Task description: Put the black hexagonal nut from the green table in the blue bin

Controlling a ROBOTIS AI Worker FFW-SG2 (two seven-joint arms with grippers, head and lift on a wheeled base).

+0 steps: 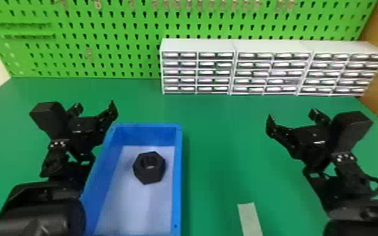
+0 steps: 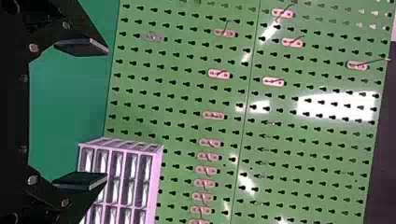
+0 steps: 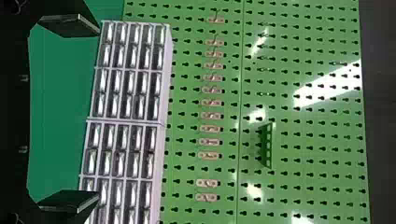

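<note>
Left pincer (image 1: 95, 107) spread, empty, by bin's far left corner. Right pincer (image 1: 292, 116) spread, empty, well right of bin. Nut (image 1: 149, 177) inside blue bin (image 1: 144, 135), on its floor, hole up, closer to right wall. Bin on green desk (image 1: 223, 141). Pale strip (image 1: 249, 218) right of bin, apart. White drawers (image 1: 197, 46) behind, against pegboard (image 1: 103, 67).

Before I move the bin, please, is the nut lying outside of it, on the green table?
No, the nut lies inside the bin, between its blue walls.

White glare (image 2: 336, 105) on pegboard (image 2: 247, 130)
</note>
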